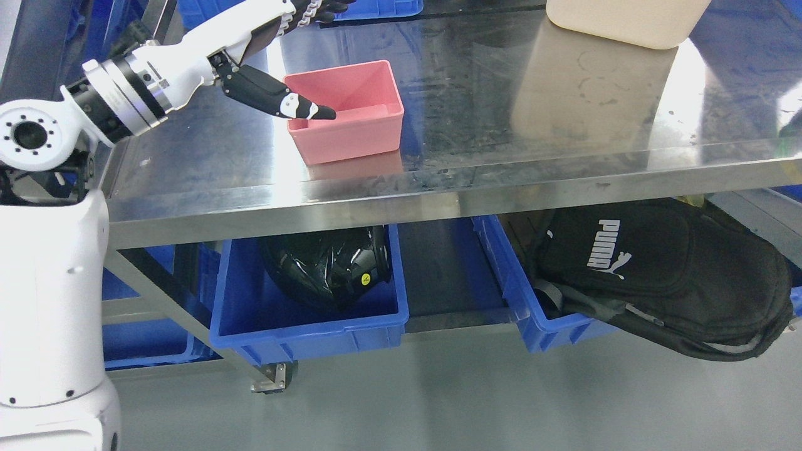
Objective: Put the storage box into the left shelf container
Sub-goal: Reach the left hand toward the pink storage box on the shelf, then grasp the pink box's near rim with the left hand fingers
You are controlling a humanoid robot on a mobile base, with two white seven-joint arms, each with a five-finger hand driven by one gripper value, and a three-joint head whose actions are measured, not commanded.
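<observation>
A pink storage box (351, 119), open-topped and empty, stands on the steel table (532, 125) left of the middle. My left hand (294, 56) reaches in from the left above the box's left side. Its fingers (316, 9) are spread near the top edge, and the thumb (282, 100) points down-right with its tip over the box's front-left rim. The hand holds nothing. On the shelf below, the left blue container (301, 332) holds a shiny black bag (329, 263). My right hand is out of view.
A second blue container (532, 313) at the lower right holds a black Puma backpack (664, 269) that spills over its side. A beige tub (626, 22) stands at the table's back right. Another blue bin (382, 7) sits behind the table. More blue bins (144, 344) show at the lower left.
</observation>
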